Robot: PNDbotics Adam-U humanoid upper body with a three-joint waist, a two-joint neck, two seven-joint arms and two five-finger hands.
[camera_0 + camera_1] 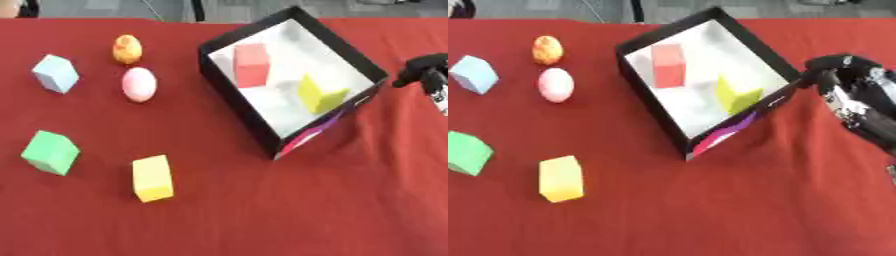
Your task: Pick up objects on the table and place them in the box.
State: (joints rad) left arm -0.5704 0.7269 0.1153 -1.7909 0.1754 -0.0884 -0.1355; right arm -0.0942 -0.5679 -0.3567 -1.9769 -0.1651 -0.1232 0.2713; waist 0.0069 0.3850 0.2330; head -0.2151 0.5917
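Fingers point(830, 64) curled beside box point(745, 40), no readable writing

Both eyes sit in the robot's head and look steeply down on the red table point(262, 215) from its near side, facing the far edge. They share nearly everything: the black box point(229, 95), the blocks and the two balls. The right eye sits slightly further right, so it takes in far more of the right hand point(852, 85), while the left eye catches only part of it.
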